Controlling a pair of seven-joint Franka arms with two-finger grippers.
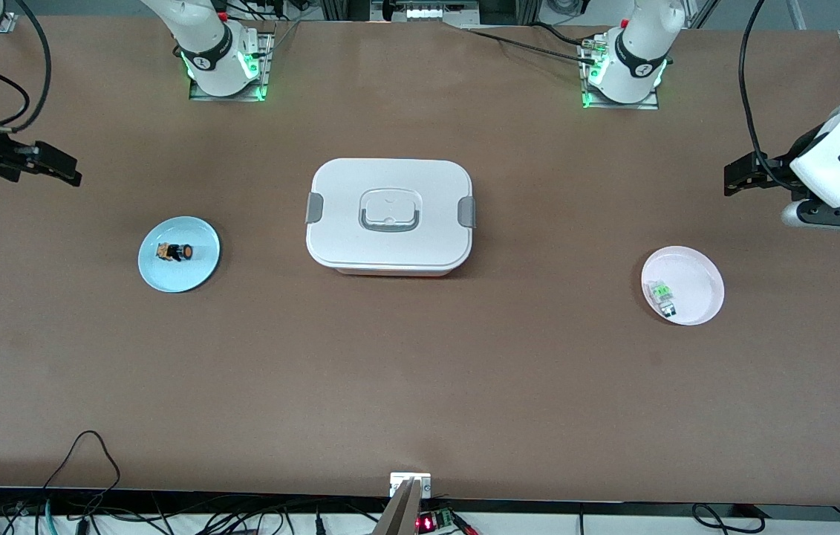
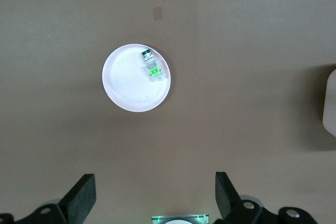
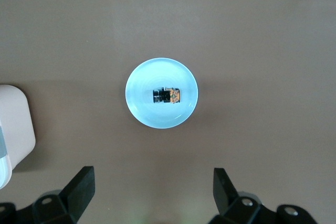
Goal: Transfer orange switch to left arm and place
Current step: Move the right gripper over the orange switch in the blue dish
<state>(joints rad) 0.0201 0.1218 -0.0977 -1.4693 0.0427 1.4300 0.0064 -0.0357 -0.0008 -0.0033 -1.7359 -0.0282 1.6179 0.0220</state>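
Note:
The orange switch (image 1: 176, 252) lies on a light blue plate (image 1: 197, 271) toward the right arm's end of the table; the right wrist view shows the switch (image 3: 167, 96) on that plate (image 3: 142, 108). The white lidded box (image 1: 390, 215) stands mid-table between the two plates. My right gripper (image 1: 63, 167) is open and empty, up in the air near the table's edge at its own end, apart from the blue plate. My left gripper (image 1: 737, 178) is open and empty, up in the air at its own end. Both show open in the wrist views: right gripper (image 3: 153, 190), left gripper (image 2: 156, 192).
A pink-white plate (image 1: 702, 286) toward the left arm's end holds a small clear part with a green top (image 1: 663, 294), also in the left wrist view (image 2: 153, 70). Robot bases (image 1: 225, 67) stand along the table's back edge. A small fixture (image 1: 410, 487) sits at the front edge.

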